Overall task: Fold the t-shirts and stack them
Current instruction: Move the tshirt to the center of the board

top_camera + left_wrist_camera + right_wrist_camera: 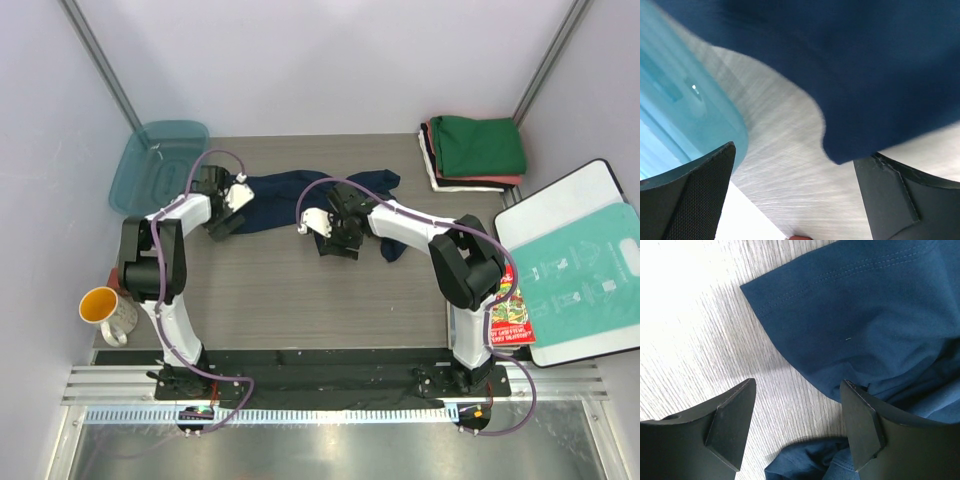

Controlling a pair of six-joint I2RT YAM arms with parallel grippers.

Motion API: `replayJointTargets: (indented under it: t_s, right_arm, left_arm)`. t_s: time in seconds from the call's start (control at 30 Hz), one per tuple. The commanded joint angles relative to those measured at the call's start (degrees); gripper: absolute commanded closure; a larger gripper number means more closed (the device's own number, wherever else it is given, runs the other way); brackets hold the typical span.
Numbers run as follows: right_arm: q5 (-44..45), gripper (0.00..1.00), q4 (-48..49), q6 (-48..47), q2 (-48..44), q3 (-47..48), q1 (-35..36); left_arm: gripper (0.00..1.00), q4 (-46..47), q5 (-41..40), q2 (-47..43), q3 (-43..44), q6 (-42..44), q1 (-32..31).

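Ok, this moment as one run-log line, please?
left gripper: open, at navy shirt edge; right gripper: open over its hem; folded stack: far right

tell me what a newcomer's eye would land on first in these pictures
The crumpled navy t-shirt sprawled across the middle of the table catches the eye first. The left pincer hangs open at its left end and the right pincer hangs open over a stitched hem. Next come the folded stack, green on top, in the far right corner, and the translucent teal bin at the far left.

One navy t-shirt (268, 196); four folded t-shirts (476, 150); one bin (158, 162); one mug (106, 311).
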Motion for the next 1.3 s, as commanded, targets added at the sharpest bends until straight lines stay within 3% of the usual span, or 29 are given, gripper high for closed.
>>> replayJointTargets:
  t_s: [0.0, 0.2, 0.47, 0.93, 1.17, 1.23, 1.27]
  right_arm:
    - [0.42, 0.27, 1.47, 1.01, -2.76, -0.27, 0.19]
    - [0.16, 0.27, 1.20, 0.84, -3.20, -0.70, 0.36]
    - [-1.60, 0.27, 0.50, 0.92, -2.23, -0.27, 1.85]
    - [-3.71, 0.29, 0.94, 2.24, 4.71, 6.50, 4.76]
    - [-4.59, 0.35, 1.55, 4.00, 7.09, 8.00, 5.81]
    - [-4.68, 0.40, 1.82, 4.00, 7.44, 7.65, 6.42]
    - [-4.59, 0.50, 1.90, 4.00, 7.70, 7.64, 6.60]
  left_arm:
    - [0.00, 1.43, -2.14, 3.37, 3.18, -1.78, 1.94]
    - [0.00, -1.36, 0.66, 1.81, 3.71, -2.05, 2.91]
    - [0.00, -11.30, 15.32, -4.79, 3.53, -1.61, 2.91]
    - [0.00, -19.66, 21.23, -4.27, 5.90, 2.61, 2.91]
    - [0.00, -20.80, 21.32, -4.79, 5.55, 3.75, 2.91]
    - [0.00, -20.80, 21.32, -4.97, 5.64, 3.84, 2.91]
    - [0.00, -20.80, 21.32, -4.97, 5.64, 3.93, 2.91]
